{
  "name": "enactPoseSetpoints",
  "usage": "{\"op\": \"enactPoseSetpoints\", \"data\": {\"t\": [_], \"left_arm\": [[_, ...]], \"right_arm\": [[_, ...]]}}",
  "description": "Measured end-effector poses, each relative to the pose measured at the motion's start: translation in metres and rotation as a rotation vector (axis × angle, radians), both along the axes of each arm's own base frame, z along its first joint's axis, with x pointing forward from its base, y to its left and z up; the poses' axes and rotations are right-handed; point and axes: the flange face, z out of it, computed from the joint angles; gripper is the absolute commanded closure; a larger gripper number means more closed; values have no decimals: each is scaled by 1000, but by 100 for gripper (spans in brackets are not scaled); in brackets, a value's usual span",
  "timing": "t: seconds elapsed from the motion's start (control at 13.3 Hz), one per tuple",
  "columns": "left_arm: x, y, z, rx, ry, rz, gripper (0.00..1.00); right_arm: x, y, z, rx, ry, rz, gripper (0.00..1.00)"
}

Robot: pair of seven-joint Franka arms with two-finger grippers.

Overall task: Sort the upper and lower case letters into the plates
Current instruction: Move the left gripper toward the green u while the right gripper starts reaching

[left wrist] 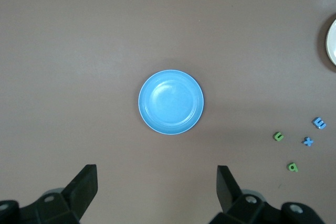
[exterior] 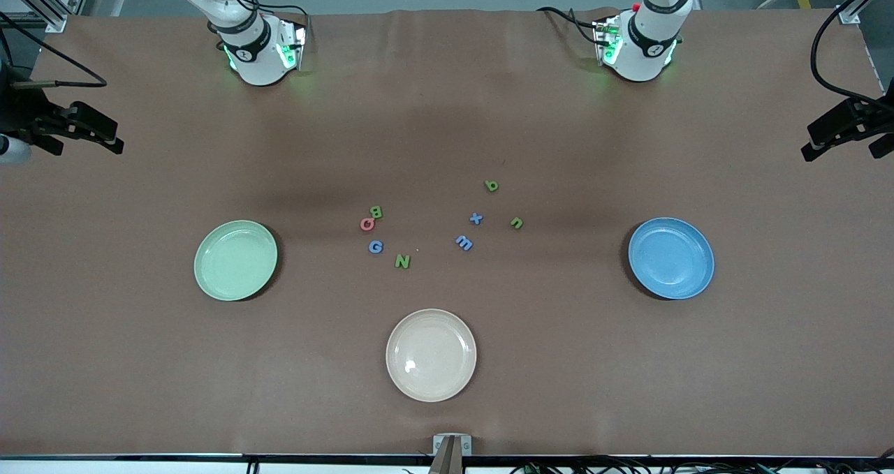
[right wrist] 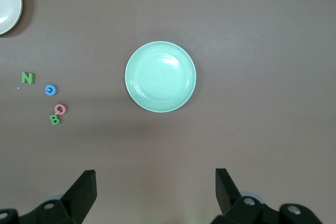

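The mint green plate point(exterior: 235, 260) lies toward the right arm's end of the table, and the blue plate point(exterior: 671, 257) toward the left arm's end. Both hold nothing. Between them lie two clusters of small foam letters. Capitals B point(exterior: 376, 212), O point(exterior: 367, 224), G point(exterior: 376, 247) and N point(exterior: 402, 261) lie nearer the mint plate. Lower-case x point(exterior: 476, 218), u point(exterior: 516, 223), m point(exterior: 464, 243) and a green letter point(exterior: 492, 186) lie nearer the blue plate. High up, my left gripper point(left wrist: 156, 174) is open over bare table beside the blue plate point(left wrist: 171, 102). My right gripper point(right wrist: 155, 177) is open beside the mint plate point(right wrist: 160, 76).
A cream-beige plate point(exterior: 431, 354) with nothing in it sits nearest the front camera, midway along the table. My black grippers hang over both ends of the table point(exterior: 70, 128) point(exterior: 848, 128). The arms' bases point(exterior: 258, 48) point(exterior: 639, 45) stand along the table edge farthest from the camera.
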Motion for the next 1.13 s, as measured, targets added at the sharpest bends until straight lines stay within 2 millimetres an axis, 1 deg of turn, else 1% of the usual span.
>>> {"op": "enactPoseSetpoints", "data": {"t": [0.83,0.98,1.13], "left_arm": [[-1,-1,-2,0,13,-2,0],[-1,-10,-14,-29,55,-12,0],[6,-27,-38,-92,107,-4,0]], "right_arm": [[0,0,0,0,0,0,0],[0,0,0,0,0,-1,0],[-1,0,5,0,-4,-1,0]]}}
